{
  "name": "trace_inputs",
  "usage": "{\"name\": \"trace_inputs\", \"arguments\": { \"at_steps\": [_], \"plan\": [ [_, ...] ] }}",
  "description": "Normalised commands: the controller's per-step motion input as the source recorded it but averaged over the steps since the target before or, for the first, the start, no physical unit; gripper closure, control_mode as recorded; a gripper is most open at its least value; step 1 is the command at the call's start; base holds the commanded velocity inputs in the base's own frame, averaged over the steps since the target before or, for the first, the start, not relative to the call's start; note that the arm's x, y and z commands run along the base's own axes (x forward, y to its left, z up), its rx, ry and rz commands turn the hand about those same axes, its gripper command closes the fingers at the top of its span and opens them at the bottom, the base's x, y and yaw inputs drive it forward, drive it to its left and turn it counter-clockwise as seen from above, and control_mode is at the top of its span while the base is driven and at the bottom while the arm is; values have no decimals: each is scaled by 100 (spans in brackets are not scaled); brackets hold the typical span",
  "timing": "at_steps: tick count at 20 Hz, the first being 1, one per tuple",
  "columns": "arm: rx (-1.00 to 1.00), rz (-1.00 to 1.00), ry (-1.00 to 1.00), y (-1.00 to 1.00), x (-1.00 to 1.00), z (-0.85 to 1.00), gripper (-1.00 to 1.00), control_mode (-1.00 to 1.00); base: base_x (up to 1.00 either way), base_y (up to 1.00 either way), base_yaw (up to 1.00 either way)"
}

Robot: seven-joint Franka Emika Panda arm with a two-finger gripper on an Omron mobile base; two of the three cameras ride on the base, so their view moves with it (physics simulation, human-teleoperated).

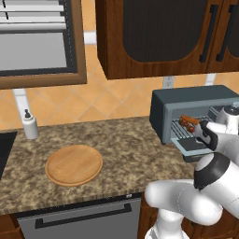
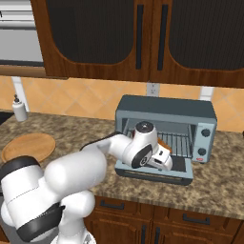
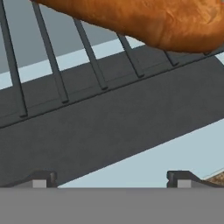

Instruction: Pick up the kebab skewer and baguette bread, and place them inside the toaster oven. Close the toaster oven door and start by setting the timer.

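Gaping wide, pincer (image 3: 112, 178) (holding nothing), baguette bread (image 3: 144, 19) on rack (image 3: 57, 78) beyond.

Kebab skewer (image 1: 188, 122) on rack inside open toaster oven (image 1: 186, 100)

no readable text, labels, brands, numbers, or signs anywhere

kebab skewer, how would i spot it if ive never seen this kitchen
Find the blue-grey toaster oven on the right of the granite counter, under the dark wood cabinets, its door folded down. On the wire rack inside lies the kebab skewer: a short stick of dark red and brown chunks. The baguette bread beside it is one smooth orange-brown loaf.
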Motion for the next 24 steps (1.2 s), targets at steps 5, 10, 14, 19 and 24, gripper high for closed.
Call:
{"name": "trace_inputs", "arguments": {
  "at_steps": [5, 10, 14, 19, 24],
  "plan": [
    [0, -12, 0, 0, 6, 0, -100, -100, 0, 0, 0],
    [0, -11, -1, 0, 15, -1, -100, -100, 0, 0, 0],
    [0, -7, -4, 0, 23, -1, -100, -100, 0, 0, 0],
    [0, -4, -6, 0, 21, 0, -100, -100, 0, 0, 0],
    [0, -5, -5, 0, 21, 0, -100, -100, 0, 0, 0]
  ]
}}
